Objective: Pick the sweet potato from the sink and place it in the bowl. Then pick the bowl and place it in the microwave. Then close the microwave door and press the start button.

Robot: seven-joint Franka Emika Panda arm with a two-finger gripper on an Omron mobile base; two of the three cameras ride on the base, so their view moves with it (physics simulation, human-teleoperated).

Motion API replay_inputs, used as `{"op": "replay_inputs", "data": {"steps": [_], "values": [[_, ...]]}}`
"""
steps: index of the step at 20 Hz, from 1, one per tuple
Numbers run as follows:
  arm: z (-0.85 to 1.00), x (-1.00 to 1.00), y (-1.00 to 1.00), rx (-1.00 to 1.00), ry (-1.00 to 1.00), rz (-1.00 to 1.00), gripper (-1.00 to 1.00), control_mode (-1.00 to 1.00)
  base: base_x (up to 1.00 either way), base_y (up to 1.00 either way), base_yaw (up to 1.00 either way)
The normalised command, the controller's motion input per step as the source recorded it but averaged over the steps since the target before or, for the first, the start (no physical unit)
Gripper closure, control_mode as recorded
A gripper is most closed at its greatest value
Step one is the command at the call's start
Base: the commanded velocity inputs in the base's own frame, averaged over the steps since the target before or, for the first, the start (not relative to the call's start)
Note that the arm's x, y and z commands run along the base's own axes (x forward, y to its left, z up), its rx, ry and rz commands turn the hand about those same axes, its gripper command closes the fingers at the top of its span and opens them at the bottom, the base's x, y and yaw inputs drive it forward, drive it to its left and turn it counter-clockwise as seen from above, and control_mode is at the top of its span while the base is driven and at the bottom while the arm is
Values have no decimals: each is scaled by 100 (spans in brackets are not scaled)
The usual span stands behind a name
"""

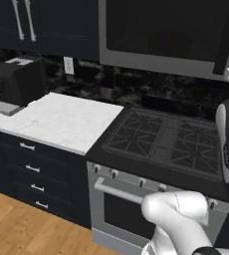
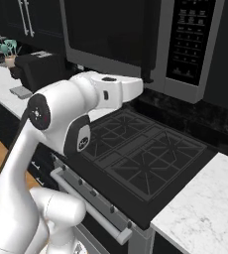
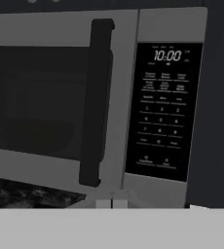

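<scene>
The microwave hangs above the range, and its dark door stands shut, with the tall black handle at its right side. The control panel shows 10:00 over rows of small buttons whose labels are too blurred to read. My gripper sits low in front of the panel's lower left corner, apart from it, fingertips pressed together and empty. The microwave also appears in the right base view, my arm raised towards it. Sweet potato, bowl and sink are out of view.
A black gas cooktop lies under the microwave, with the oven handle below it. A black appliance stands on the marble counter to the left. More marble counter lies right of the cooktop.
</scene>
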Motion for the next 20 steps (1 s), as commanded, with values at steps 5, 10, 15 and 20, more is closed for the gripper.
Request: {"op": "replay_inputs", "data": {"steps": [5,10,15,20], "values": [[0,20,-42,2,0,0,100,-100,0,0,0],[0,12,-40,3,0,0,100,-100,0,0,0],[0,16,-19,1,0,0,100,-100,0,0,0],[0,21,-24,0,0,0,100,-100,0,0,0]]}}
